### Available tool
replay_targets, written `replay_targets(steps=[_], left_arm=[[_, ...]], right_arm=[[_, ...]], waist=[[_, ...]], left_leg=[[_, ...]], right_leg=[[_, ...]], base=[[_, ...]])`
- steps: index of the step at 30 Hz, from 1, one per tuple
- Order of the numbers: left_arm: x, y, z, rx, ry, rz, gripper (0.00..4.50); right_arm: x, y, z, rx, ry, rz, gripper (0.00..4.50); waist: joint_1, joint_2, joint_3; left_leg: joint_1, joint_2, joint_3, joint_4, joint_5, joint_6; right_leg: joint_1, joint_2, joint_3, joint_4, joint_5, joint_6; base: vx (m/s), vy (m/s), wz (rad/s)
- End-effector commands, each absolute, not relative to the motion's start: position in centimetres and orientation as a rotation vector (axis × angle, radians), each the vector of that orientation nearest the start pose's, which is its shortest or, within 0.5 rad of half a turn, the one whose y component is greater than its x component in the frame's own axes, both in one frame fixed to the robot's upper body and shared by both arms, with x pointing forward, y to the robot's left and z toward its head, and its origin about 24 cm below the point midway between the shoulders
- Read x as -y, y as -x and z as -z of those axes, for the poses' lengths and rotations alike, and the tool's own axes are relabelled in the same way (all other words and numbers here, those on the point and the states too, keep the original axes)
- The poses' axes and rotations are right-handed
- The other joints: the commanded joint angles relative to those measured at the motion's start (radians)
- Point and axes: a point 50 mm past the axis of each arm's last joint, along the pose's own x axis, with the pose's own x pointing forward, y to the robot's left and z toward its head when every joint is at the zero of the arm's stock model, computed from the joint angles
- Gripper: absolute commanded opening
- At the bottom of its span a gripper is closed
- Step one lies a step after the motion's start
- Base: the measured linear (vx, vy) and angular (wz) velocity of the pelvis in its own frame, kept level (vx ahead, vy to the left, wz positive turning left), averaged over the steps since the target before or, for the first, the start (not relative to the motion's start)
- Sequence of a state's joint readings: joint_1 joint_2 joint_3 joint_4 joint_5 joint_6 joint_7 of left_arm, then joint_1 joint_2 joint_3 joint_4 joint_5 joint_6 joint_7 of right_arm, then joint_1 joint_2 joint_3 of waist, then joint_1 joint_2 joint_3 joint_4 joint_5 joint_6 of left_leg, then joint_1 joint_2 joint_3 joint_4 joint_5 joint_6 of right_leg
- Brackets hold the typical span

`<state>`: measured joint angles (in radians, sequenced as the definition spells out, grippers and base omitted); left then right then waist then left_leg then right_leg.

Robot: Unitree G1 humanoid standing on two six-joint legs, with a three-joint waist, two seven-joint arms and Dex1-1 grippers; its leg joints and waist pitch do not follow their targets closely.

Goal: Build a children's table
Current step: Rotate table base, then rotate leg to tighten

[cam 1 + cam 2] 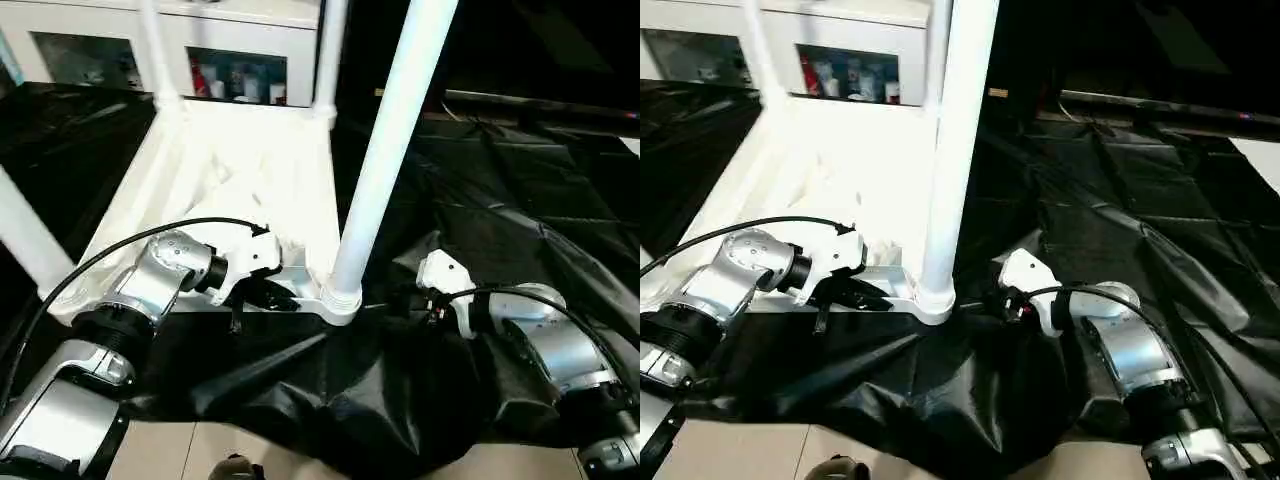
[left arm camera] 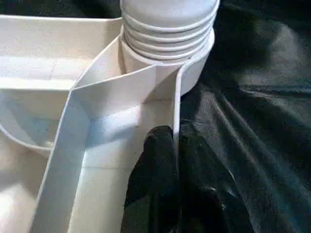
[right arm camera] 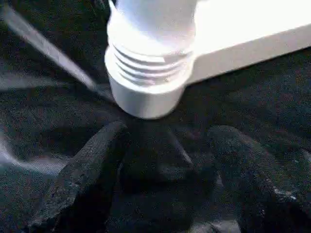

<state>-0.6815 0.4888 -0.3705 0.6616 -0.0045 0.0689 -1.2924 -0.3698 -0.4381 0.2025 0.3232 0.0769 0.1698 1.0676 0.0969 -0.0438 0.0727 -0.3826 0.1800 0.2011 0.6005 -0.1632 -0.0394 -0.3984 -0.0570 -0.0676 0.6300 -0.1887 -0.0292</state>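
Black fingers (image 2: 160,179) of the left gripper (image 1: 262,297) pinch the upturned tabletop (image 1: 240,160) rim beside the corner leg (image 1: 385,150); right gripper (image 3: 160,174) waits spread before the socket. Thin rim — that pinch could slip and rock the leg.

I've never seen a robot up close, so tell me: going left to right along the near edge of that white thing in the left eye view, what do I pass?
Silver left forearm → black-fingered left tool → upright white tubular leg → right tool → silver right forearm.

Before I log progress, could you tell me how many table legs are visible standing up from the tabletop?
4: near right leg beside the grippers, near left leg, far left leg, far right leg by the cabinet.
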Motion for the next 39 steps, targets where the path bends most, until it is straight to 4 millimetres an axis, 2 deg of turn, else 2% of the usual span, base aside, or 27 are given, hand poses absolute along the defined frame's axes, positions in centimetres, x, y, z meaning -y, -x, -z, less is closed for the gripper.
replay_targets(steps=[1,2,4,5,8,10,14,18,25,27,29,32,34,37,39], left_arm=[[-16.5,-32.0,-5.5,-0.605,-0.456,1.277,0.00],[-16.4,-32.0,-5.4,-0.600,-0.441,1.260,0.00],[-15.9,-32.2,-5.3,-0.572,-0.384,1.189,0.00],[-15.3,-32.2,-5.3,-0.552,-0.344,1.158,0.00],[-14.0,-31.8,-5.1,-0.537,-0.313,1.129,0.00],[-13.5,-31.4,-5.0,-0.540,-0.316,1.125,0.00],[-12.5,-30.6,-5.2,-0.499,-0.325,1.180,0.00],[-12.0,-30.1,-5.5,-0.466,-0.333,1.232,0.00],[-12.0,-29.9,-5.7,-0.449,-0.355,1.246,0.00],[-12.2,-30.0,-5.7,-0.456,-0.348,1.243,0.00],[-12.2,-30.0,-5.7,-0.461,-0.341,1.247,0.00],[-12.4,-29.9,-5.6,-0.468,-0.342,1.249,0.00],[-12.4,-29.9,-5.6,-0.471,-0.343,1.251,0.00],[-12.6,-30.0,-5.5,-0.476,-0.344,1.250,0.00],[-12.6,-30.0,-5.5,-0.477,-0.345,1.250,0.00]], right_arm=[[15.7,-29.1,-5.6,-0.339,0.214,-1.141,3.41],[15.7,-29.2,-5.7,-0.332,0.194,-1.135,3.49],[15.6,-29.5,-6.2,-0.313,0.146,-1.127,3.61],[15.5,-29.5,-6.4,-0.307,0.143,-1.134,3.74],[15.1,-29.6,-6.4,-0.298,0.160,-1.131,3.94],[14.9,-29.9,-6.3,-0.287,0.180,-1.097,4.11],[14.3,-31.1,-5.9,-0.273,0.201,-0.987,4.46],[13.4,-31.6,-5.7,-0.268,0.190,-0.974,4.46],[12.1,-32.4,-5.4,-0.272,0.200,-0.989,4.46],[11.9,-32.6,-5.3,-0.273,0.202,-0.992,4.11],[11.7,-32.7,-5.3,-0.272,0.202,-0.991,4.08],[11.5,-32.9,-5.2,-0.274,0.198,-0.999,3.68],[11.4,-32.9,-5.1,-0.275,0.196,-1.003,3.65],[11.4,-33.0,-4.9,-0.280,0.195,-1.007,3.28],[11.4,-33.0,-4.9,-0.280,0.195,-1.008,3.20]], waist=[[0.004,0.016,-0.076],[0.002,0.016,-0.076],[-0.002,0.007,-0.074],[-0.001,0.008,-0.074],[-0.005,0.003,-0.074],[-0.005,0.002,-0.076],[-0.010,0.008,-0.077],[-0.005,0.011,-0.078],[-0.006,0.011,-0.080],[-0.006,0.011,-0.079],[-0.007,0.012,-0.079],[-0.008,0.011,-0.079],[-0.010,0.011,-0.079],[-0.013,0.009,-0.078],[-0.014,0.010,-0.077]], left_leg=[[0.029,0.067,-0.038,-0.069,-0.260,0.002],[0.029,0.068,-0.038,-0.069,-0.262,0.002],[0.028,0.066,-0.037,-0.068,-0.268,0.004],[0.028,0.066,-0.038,-0.068,-0.265,0.003],[0.017,0.060,-0.038,-0.066,-0.226,0.018],[0.019,0.058,-0.035,-0.063,-0.210,0.025],[0.020,0.055,-0.034,-0.064,-0.193,0.027],[0.026,0.059,-0.033,-0.066,-0.215,0.025],[0.023,0.058,-0.032,-0.066,-0.198,0.024],[0.024,0.058,-0.032,-0.066,-0.201,0.023],[0.023,0.058,-0.033,-0.067,-0.206,0.022],[0.024,0.058,-0.033,-0.067,-0.211,0.020],[0.021,0.058,-0.034,-0.068,-0.211,0.021],[0.023,0.058,-0.034,-0.068,-0.220,0.019],[0.023,0.058,-0.034,-0.068,-0.223,0.020]], right_leg=[[0.048,-0.106,0.058,-0.083,-0.216,-0.227],[0.047,-0.106,0.058,-0.083,-0.221,-0.228],[0.046,-0.105,0.058,-0.090,-0.265,-0.216],[0.047,-0.106,0.058,-0.088,-0.268,-0.215],[0.051,-0.106,0.057,-0.091,-0.295,-0.183],[0.049,-0.104,0.058,-0.093,-0.303,-0.171],[0.042,-0.100,0.056,-0.095,-0.308,-0.170],[0.039,-0.097,0.057,-0.095,-0.303,-0.163],[0.041,-0.099,0.058,-0.087,-0.247,-0.178],[0.040,-0.100,0.059,-0.088,-0.255,-0.176],[0.041,-0.100,0.059,-0.089,-0.263,-0.173],[0.042,-0.101,0.059,-0.090,-0.273,-0.170],[0.043,-0.100,0.059,-0.089,-0.275,-0.169],[0.041,-0.101,0.059,-0.091,-0.291,-0.169],[0.040,-0.101,0.060,-0.092,-0.296,-0.167]], base=[[0.000,0.000,0.00],[0.000,0.000,0.00],[0.000,0.000,0.00],[0.000,0.000,0.00],[0.000,0.000,0.00],[0.000,0.000,0.00],[0.000,0.000,0.00],[0.000,0.000,0.00],[0.000,0.000,0.00],[0.000,0.000,0.00],[0.000,0.000,0.00],[0.000,0.000,0.00],[0.000,0.000,0.00],[0.000,0.000,0.00],[0.000,0.000,0.00]])
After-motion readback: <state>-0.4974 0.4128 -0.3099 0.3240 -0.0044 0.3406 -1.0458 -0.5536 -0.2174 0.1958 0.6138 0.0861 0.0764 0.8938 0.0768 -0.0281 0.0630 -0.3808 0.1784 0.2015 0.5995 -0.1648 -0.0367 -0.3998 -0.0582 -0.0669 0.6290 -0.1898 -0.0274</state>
